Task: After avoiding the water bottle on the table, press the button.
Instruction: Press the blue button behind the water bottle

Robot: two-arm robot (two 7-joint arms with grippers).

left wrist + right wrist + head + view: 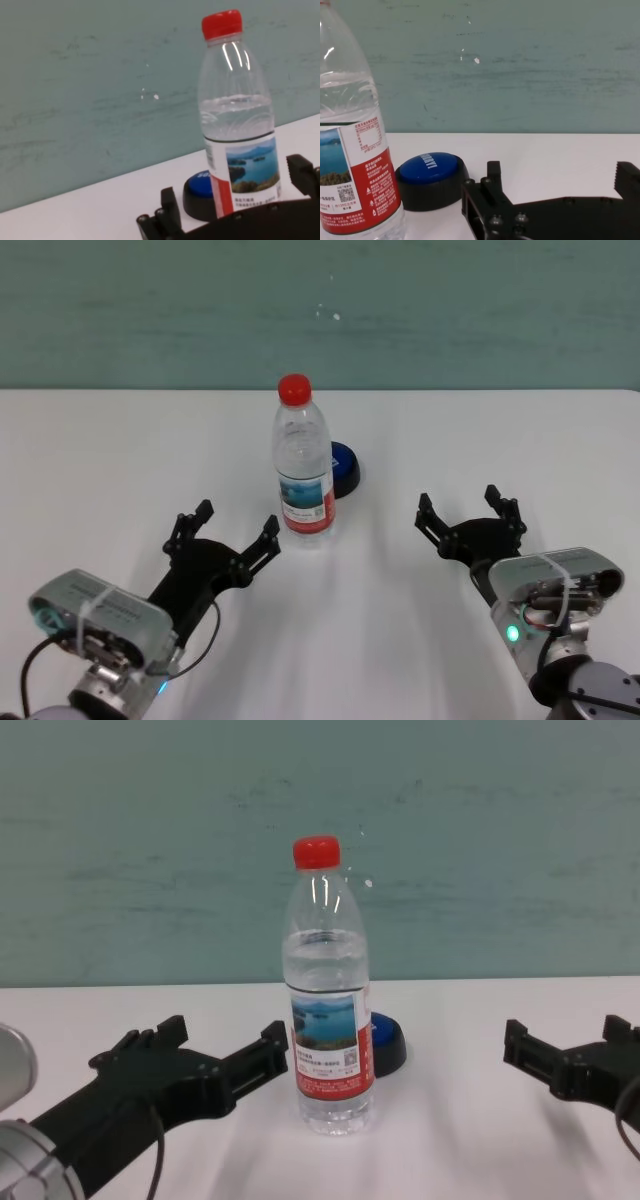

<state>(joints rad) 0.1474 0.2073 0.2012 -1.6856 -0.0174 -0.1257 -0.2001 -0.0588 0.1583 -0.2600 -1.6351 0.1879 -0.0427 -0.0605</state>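
1 water bottle [303,465] stands upright on the table [100,460], hiding part of the 1 button [345,468] just behind it. 2 grippers flank the bottle, the left gripper [236,523] and the right gripper [468,508], both spread wide and holding nothing.

Both arms reach forward from the near edge, low over the counter [100,450], forearms angled slightly inward. The left gripper [236,528] has its black fingers [268,532] spread wide apart, gripping nothing. The right gripper [468,513] sits level with it on the other side, its fingers [430,517] likewise parted and empty. Each silver wrist housing lies close to the near edge.
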